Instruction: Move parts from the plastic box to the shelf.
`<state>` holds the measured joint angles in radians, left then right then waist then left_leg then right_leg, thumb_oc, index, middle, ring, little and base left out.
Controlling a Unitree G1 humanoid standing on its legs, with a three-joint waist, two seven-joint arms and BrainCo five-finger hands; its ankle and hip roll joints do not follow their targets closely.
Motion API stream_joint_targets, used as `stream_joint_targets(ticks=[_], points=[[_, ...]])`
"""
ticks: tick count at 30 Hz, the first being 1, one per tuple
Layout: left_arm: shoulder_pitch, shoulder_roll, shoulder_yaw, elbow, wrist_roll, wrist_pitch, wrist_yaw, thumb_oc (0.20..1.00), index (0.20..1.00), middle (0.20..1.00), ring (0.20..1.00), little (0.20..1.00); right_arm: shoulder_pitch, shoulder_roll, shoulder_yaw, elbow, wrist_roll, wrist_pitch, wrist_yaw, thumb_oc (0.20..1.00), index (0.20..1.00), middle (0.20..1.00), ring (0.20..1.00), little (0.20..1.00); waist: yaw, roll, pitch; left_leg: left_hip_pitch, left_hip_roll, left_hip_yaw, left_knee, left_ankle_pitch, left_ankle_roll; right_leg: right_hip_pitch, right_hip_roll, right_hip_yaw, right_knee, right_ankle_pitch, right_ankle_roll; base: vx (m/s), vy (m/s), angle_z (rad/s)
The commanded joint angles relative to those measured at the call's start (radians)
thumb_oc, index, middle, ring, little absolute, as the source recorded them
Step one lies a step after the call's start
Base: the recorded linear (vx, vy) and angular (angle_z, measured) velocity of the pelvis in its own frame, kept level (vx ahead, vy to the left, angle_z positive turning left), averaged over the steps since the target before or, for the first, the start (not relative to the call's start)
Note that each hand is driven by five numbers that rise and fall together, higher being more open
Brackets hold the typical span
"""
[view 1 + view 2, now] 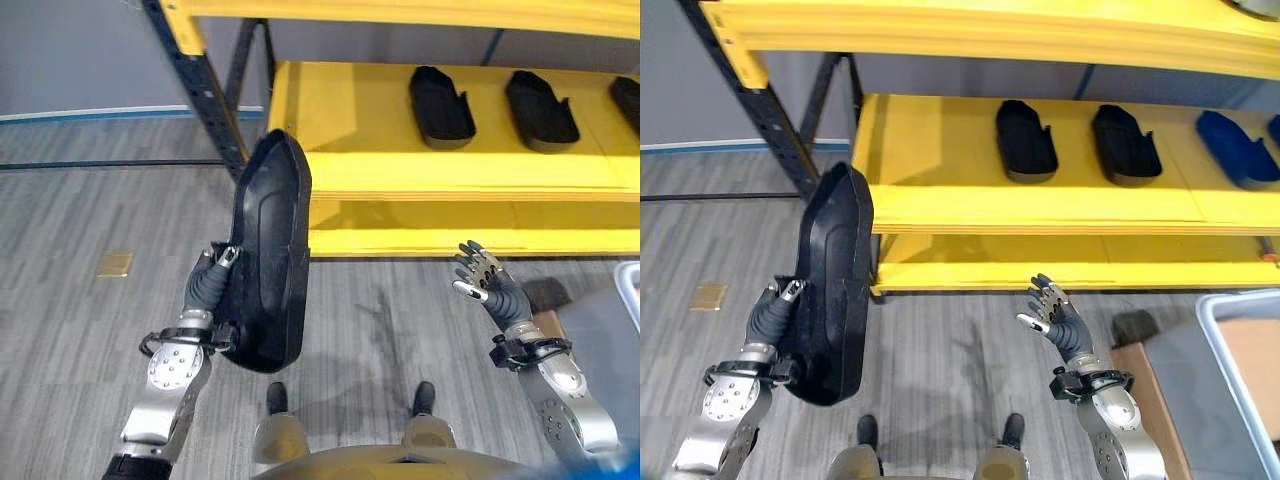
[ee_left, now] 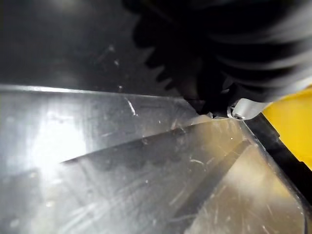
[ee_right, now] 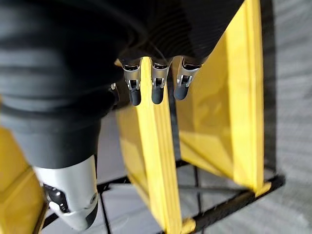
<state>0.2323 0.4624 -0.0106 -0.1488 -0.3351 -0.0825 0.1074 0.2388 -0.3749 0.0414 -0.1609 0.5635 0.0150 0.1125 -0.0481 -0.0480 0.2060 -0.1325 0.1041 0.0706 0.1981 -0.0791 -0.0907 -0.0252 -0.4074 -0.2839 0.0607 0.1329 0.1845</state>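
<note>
A large black moulded part stands upright above the floor, its pointed end up. My left hand is shut on its left edge, thumb on the rim; its glossy surface shows close in the left wrist view. My right hand hangs open and empty to the right, its fingers straight, pointing toward the yellow shelf. The grey plastic box sits at the far right.
On the shelf lie two black parts and a blue one; its left portion is bare. A dark upright post stands at the shelf's left end. A brown carton sits beside the box.
</note>
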Motion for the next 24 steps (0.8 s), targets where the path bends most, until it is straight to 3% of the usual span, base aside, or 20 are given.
stream_joint_targets(ticks=[1,2,5,8,9,10,13,18,21,24], points=[[-0.031,0.043,0.066,-0.073,-0.031,-0.077,-0.007,0.2,0.2,0.2,0.2,0.2,-0.031,0.009,-0.007,-0.02,-0.011,-0.046,0.007,1.0,1.0,1.0,1.0,1.0,-0.021,0.041,-0.032,0.087,-0.036,-0.019,-0.127,0.001,0.098,-0.075,0.045,0.123,0.198,0.094,0.019,0.06,0.132,0.25],[-0.031,0.039,0.072,-0.07,-0.027,-0.076,-0.006,0.2,0.2,0.2,0.2,0.2,-0.045,0.015,0.013,-0.01,-0.013,-0.044,0.009,1.0,1.0,1.0,1.0,1.0,-0.025,0.05,-0.033,0.134,-0.029,0.01,-0.174,-0.002,0.092,-0.121,0.074,0.089,0.143,0.041,0.015,0.12,0.019,-0.06],[-0.005,0.012,0.084,-0.067,-0.041,-0.073,-0.012,0.2,0.2,0.2,0.2,0.2,-0.069,-0.002,0.035,-0.007,-0.027,-0.043,0.016,1.0,1.0,1.0,1.0,1.0,-0.033,0.044,-0.021,0.222,0.015,0.031,-0.218,-0.008,0.052,-0.174,0.126,0.07,-0.078,0.025,0.036,0.23,-0.147,-0.73],[0.0,-0.016,0.066,-0.052,-0.042,-0.079,-0.024,0.2,0.2,0.2,0.2,0.2,-0.047,-0.007,0.027,-0.022,-0.028,-0.048,0.024,1.0,1.0,1.0,1.0,1.0,-0.038,0.028,-0.035,0.235,0.044,0.009,-0.213,-0.006,0.031,-0.133,0.16,0.143,-0.046,-0.018,0.015,0.21,-0.303,0.09],[0.018,-0.048,0.064,-0.051,-0.049,-0.078,-0.032,0.2,0.2,0.2,0.2,0.2,-0.035,-0.028,0.016,-0.037,-0.018,-0.047,0.03,1.0,1.0,1.0,1.0,1.0,-0.039,0.04,-0.055,0.244,0.086,-0.004,-0.211,0.02,0.011,-0.118,0.192,0.12,-0.029,-0.052,-0.01,0.24,-0.365,0.47],[0.019,-0.049,0.063,-0.051,-0.049,-0.077,-0.032,0.2,0.2,0.2,0.2,0.2,-0.034,-0.029,0.016,-0.038,-0.018,-0.047,0.03,1.0,1.0,1.0,1.0,1.0,-0.04,0.042,-0.055,0.245,0.088,-0.005,-0.212,0.021,0.01,-0.118,0.194,0.119,-0.028,-0.053,-0.011,0.21,-0.349,0.43],[0.019,-0.061,0.055,-0.043,-0.064,-0.074,-0.037,0.2,0.2,0.2,0.2,0.2,-0.024,-0.049,-0.002,-0.041,-0.009,-0.047,0.025,1.0,1.0,1.0,1.0,1.0,-0.05,0.058,-0.066,0.223,0.125,-0.025,-0.2,0.093,-0.008,-0.113,0.233,0.126,-0.012,-0.088,-0.041,0.08,-0.207,-0.03],[0.026,-0.075,0.039,-0.044,-0.067,-0.067,-0.04,0.2,0.2,0.2,0.2,0.2,-0.013,-0.08,-0.033,-0.038,0.007,-0.047,0.016,1.0,1.0,1.0,1.0,1.0,-0.051,0.079,-0.076,0.213,0.154,-0.062,-0.197,0.204,-0.026,-0.091,0.269,0.101,-0.001,-0.132,-0.077,0.1,-0.177,0.07],[0.036,-0.081,0.045,-0.047,-0.068,-0.063,-0.043,0.2,0.2,0.2,0.2,0.2,-0.006,-0.083,-0.039,-0.032,0.009,-0.045,0.017,1.0,1.0,1.0,1.0,1.0,-0.051,0.084,-0.079,0.207,0.165,-0.065,-0.187,0.227,-0.031,-0.086,0.282,0.098,0.005,-0.153,-0.091,0.09,-0.142,0.02],[0.03,-0.083,0.048,-0.046,-0.072,-0.063,-0.048,0.2,0.2,0.2,0.2,0.2,0.0,-0.086,-0.048,-0.027,0.014,-0.051,0.015,1.0,1.0,1.0,1.0,1.0,-0.04,0.063,-0.052,0.116,0.152,-0.076,-0.023,0.286,-0.03,-0.055,0.293,0.09,-0.008,-0.169,-0.126,0.01,-0.143,0.04]])
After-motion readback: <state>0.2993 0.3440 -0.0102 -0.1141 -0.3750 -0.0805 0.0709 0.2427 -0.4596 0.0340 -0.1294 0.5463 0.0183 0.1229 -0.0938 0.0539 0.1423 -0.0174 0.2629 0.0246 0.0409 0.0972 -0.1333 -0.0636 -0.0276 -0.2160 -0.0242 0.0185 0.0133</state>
